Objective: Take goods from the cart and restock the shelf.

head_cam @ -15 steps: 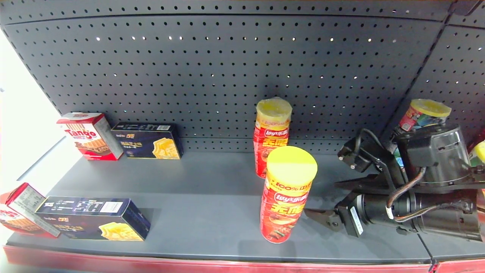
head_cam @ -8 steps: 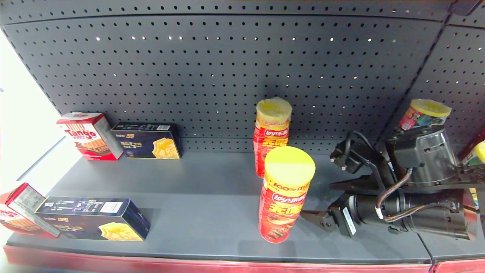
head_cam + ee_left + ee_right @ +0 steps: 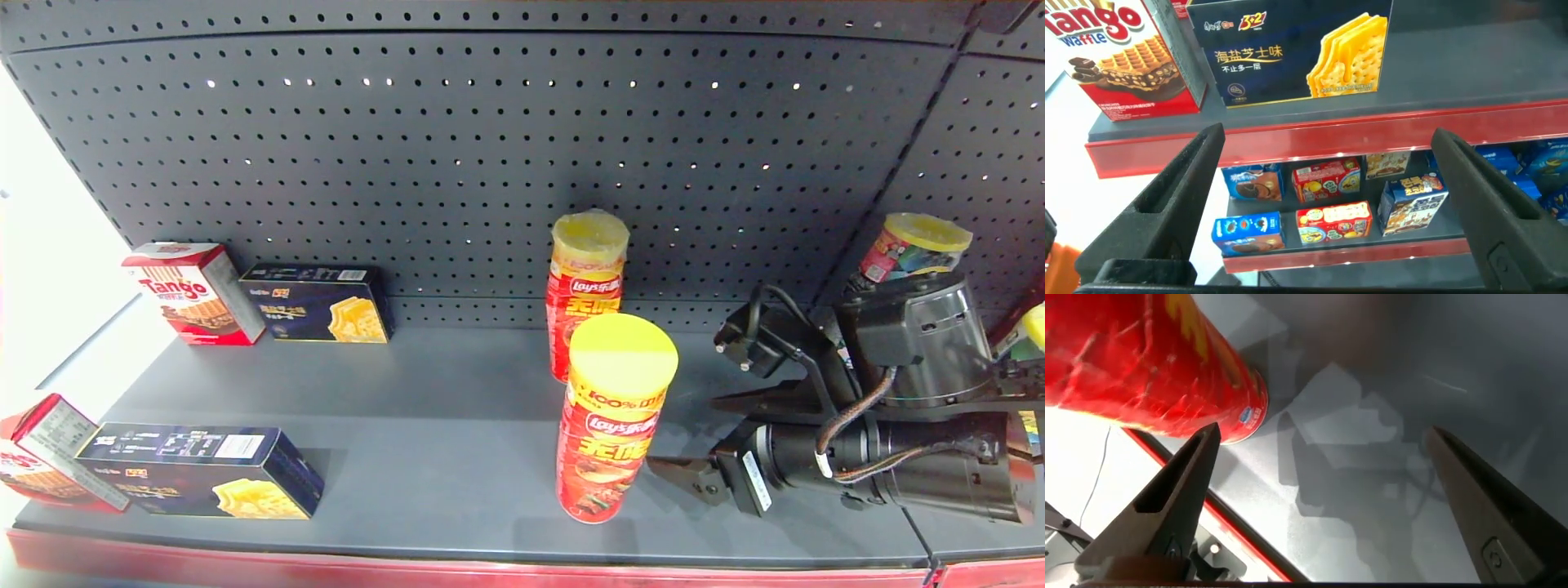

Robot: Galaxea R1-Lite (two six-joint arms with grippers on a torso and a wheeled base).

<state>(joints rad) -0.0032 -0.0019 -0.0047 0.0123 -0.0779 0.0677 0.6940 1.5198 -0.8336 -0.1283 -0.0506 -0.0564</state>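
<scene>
The front chip can (image 3: 616,416) is standing upright on the grey shelf (image 3: 457,425), right of centre in the head view and close to the shelf's red front edge, its yellow lid facing up. Directly behind it, against the pegboard back panel (image 3: 490,163), a rear chip can (image 3: 586,286) of the same kind is standing upright.

The right gripper (image 3: 694,437) is lying low over the shelf just to the right of the front can, its fingers spread wide and gripping nothing. The near fingertip is sitting just beside the can's base, possibly touching it, though the gap is too small to judge. In the right wrist view the can (image 3: 1151,359) is showing beside one finger of the right gripper (image 3: 1323,498), not between the two.

A third can (image 3: 914,241) is peeking out behind the right arm at the upper right. At the far left, a red wafer box (image 3: 192,290) and a dark blue cracker box (image 3: 322,302) are standing by the back panel. A second cracker box (image 3: 204,469) and a second red box (image 3: 49,457) are sitting at the lower left front edge.

The left gripper (image 3: 1327,204) is hanging before the shelf's red edge, fingers spread apart and empty, with the second cracker box (image 3: 1290,49) beyond them.
</scene>
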